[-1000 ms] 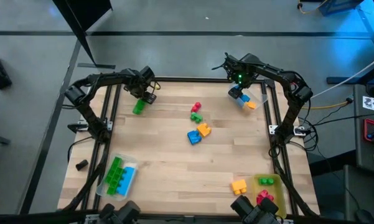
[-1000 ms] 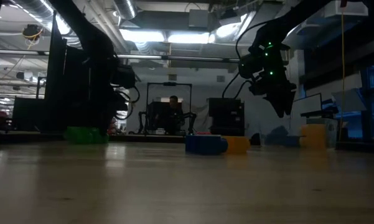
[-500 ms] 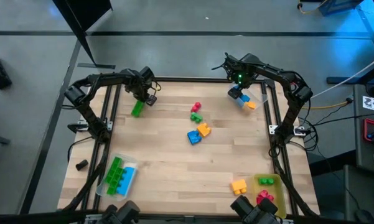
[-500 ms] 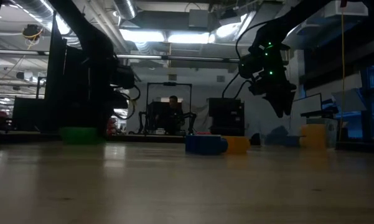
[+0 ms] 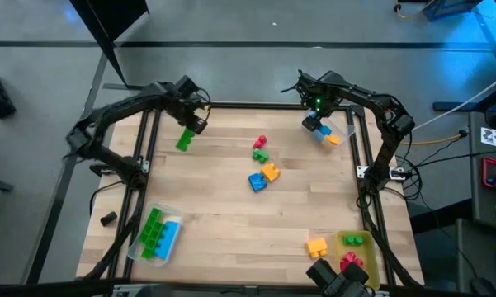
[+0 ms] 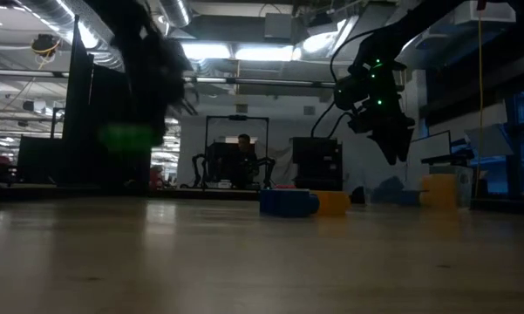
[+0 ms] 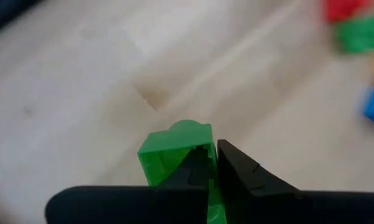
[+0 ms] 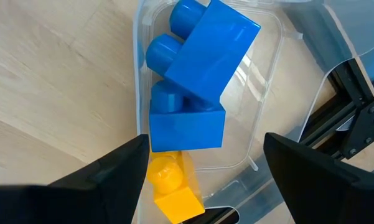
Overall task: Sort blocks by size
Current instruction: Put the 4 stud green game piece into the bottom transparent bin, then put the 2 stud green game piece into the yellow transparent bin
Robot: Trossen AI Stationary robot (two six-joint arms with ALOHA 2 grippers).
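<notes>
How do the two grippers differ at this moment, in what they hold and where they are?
The left gripper is shut on a green block and holds it off the table, near the far left corner. The right gripper is open and holds nothing; it hangs over a clear tray at the far right corner, which holds blue blocks and a yellow block. Both are at the far edge.

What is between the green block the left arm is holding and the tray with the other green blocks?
Nothing visible. The left gripper is shut on the green block at the table's far left. The tray with green blocks sits at the near left corner, and only bare wood lies between. The loose blocks lie mid-table, off that line.
</notes>
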